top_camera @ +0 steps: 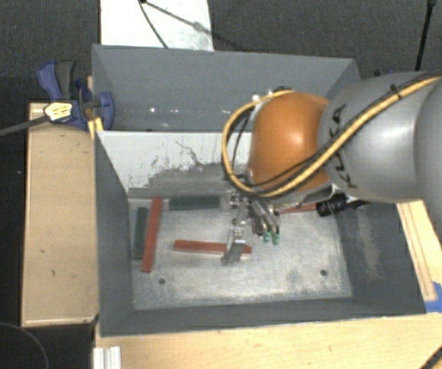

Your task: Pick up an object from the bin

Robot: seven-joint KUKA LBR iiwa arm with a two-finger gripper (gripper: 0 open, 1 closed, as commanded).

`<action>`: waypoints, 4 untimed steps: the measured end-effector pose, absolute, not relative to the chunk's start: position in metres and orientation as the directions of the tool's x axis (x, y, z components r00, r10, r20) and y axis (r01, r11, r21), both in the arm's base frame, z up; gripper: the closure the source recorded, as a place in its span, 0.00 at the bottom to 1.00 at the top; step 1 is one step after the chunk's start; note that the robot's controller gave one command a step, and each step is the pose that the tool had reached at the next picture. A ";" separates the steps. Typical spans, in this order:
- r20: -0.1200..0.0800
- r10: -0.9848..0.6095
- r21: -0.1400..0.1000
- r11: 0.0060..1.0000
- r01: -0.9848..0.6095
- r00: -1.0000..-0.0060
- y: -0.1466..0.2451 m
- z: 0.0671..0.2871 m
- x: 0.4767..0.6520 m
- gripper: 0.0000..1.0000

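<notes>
My gripper (pixel 236 254) reaches down into the middle of the bin, its fingertips at the right end of a short red bar (pixel 200 246) that lies flat and nearly level on the bin floor. Whether the fingertips close on the bar I cannot make out. A longer red bar (pixel 151 234) lies upright along the left side of the floor, with a dark green bar (pixel 139 232) close beside it on its left. Another dark green bar (pixel 193 203) rests along the back wall, left of the gripper.
The arm with its orange cover and cables hangs over the bin's back right part and hides the floor beneath. A thin red piece (pixel 305 206) peeks out under the arm at the right. Bare floor stretches along the front and right.
</notes>
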State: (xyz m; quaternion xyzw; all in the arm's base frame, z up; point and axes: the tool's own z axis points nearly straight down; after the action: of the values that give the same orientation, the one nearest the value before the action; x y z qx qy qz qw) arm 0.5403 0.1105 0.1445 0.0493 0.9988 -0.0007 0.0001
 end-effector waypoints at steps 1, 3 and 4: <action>0.004 0.146 0.000 0.989 0.146 -0.989 0.128 0.116 0.542 0.00; 0.006 0.307 -0.002 0.952 0.307 -0.952 0.124 0.069 0.524 0.00; 0.006 0.309 -0.001 0.951 0.309 -0.951 0.124 0.069 0.524 0.00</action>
State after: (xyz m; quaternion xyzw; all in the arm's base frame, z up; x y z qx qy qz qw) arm 0.5241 0.1242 0.0693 0.1565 0.9877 -0.0002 -0.0030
